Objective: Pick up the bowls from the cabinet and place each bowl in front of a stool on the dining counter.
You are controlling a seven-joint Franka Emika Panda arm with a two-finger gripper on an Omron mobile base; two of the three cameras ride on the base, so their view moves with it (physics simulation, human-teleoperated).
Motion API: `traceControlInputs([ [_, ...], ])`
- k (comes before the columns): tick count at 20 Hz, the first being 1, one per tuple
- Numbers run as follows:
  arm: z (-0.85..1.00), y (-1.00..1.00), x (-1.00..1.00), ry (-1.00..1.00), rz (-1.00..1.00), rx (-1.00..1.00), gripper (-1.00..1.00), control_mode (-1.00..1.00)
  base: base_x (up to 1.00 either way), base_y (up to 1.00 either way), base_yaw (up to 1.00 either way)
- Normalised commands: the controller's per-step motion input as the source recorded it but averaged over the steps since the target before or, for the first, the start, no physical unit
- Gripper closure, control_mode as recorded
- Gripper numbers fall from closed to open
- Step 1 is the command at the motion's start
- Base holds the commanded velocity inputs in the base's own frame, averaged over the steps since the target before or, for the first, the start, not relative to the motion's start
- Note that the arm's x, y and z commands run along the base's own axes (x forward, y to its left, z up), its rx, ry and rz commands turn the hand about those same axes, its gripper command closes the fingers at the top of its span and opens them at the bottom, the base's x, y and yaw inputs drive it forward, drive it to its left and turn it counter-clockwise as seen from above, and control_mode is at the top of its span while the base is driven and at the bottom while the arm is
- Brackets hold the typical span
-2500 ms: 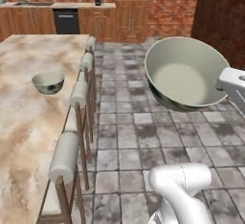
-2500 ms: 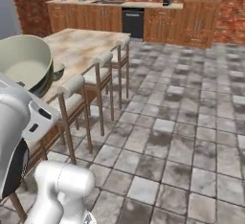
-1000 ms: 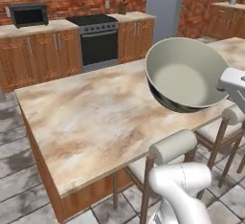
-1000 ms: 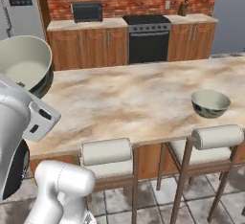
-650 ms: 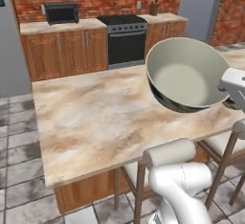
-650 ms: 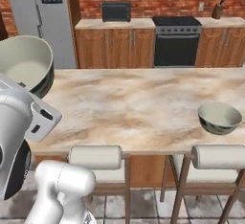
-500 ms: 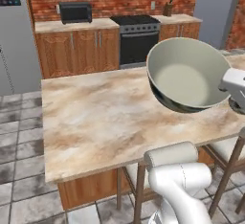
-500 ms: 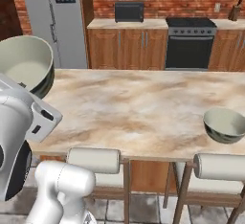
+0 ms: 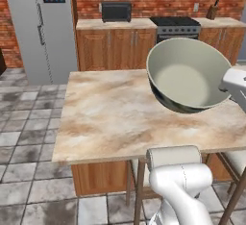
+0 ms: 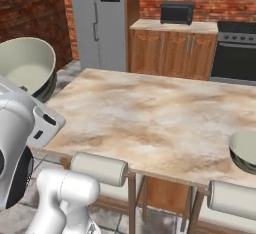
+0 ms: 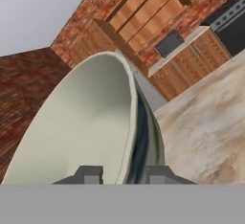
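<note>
Beige-brown marbled dining counter [image 9: 105,118] is seen ahead, cream-cushioned wooden stools [image 10: 98,168] tucked along its near edge. One grey-green ceramic bowl [image 10: 245,150] rests on it; another [image 9: 187,75] is held aloft (tilted), its rim pinched by the two-finger gripper [image 11: 123,174].

Room: red brick walls [image 9: 9,31]; grey stone-tile floor [image 9: 24,142]; tall grey refrigerator [image 9: 43,27]; wooden base cupboards [image 9: 113,48] under a pale worktop [image 9: 113,24] bearing a black microwave [image 9: 116,11]; black oven range [image 9: 175,26]; even, shadowless light
</note>
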Motion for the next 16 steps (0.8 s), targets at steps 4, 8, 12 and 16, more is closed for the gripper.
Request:
traceControlInputs([
  [4, 0.00, 0.00, 0.00, 0.00, 0.00, 0.00, 1.00, 1.00, 0.52, -0.48, 0.42],
  [8, 0.00, 0.00, 0.00, 0.00, 0.00, 0.00, 1.00, 1.00, 0.39, -0.32, 0.29],
  [12, 0.00, 0.00, 0.00, 0.00, 0.00, 0.00, 1.00, 1.00, 0.34, 0.02, 0.03],
  [16, 0.00, 0.00, 0.00, 0.00, 0.00, 0.00, 1.00, 1.00, 0.32, 0.06, 0.00],
])
